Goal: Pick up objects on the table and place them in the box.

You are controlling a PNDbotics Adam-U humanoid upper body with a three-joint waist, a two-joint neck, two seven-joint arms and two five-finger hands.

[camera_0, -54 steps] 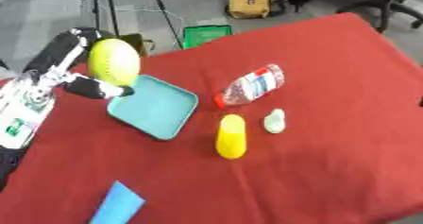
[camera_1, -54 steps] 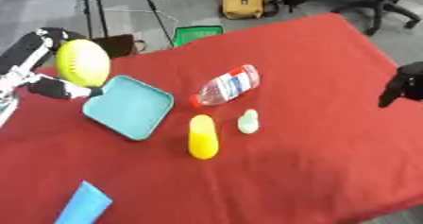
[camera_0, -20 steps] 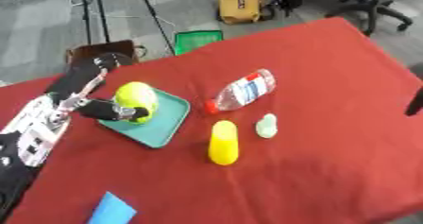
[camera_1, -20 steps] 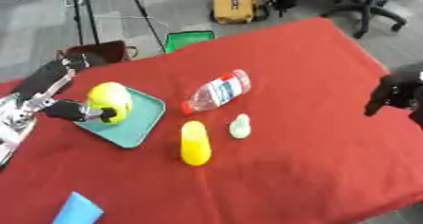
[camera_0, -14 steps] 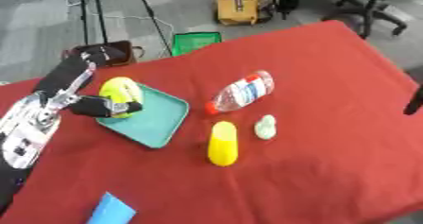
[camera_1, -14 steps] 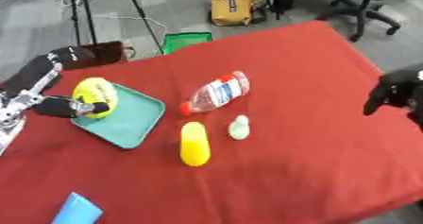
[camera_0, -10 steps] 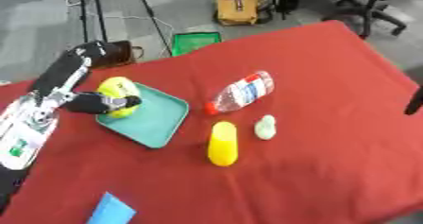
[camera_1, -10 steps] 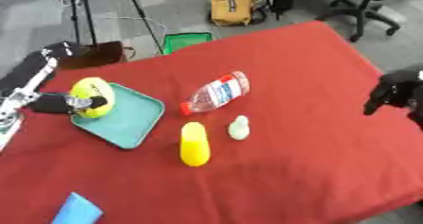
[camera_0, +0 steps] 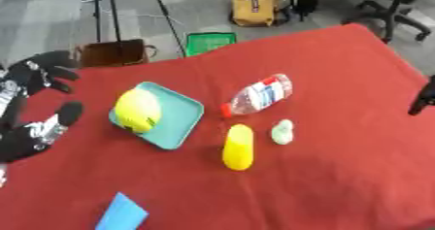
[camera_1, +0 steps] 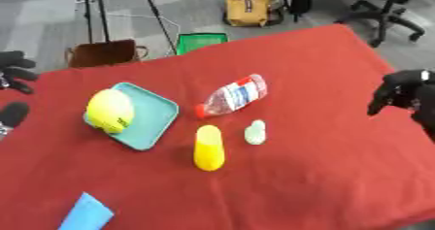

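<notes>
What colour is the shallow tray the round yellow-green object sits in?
Teal, a pale blue-green. The shallow tray shows best in the left eye view, with the round yellow-green object in it.

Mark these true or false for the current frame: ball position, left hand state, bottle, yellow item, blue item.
1. The yellow-green ball sits in the teal tray. True.
2. The left hand is shut on the ball. False: it is open, off to the tray's left, clear of the ball.
3. The plastic bottle stands upright. False: it lies on its side on the red table.
4. The yellow container lies on the cloth beside a small pale green object. True.
5. The blue item is inside the tray. False: it lies on the table near the front edge.
</notes>
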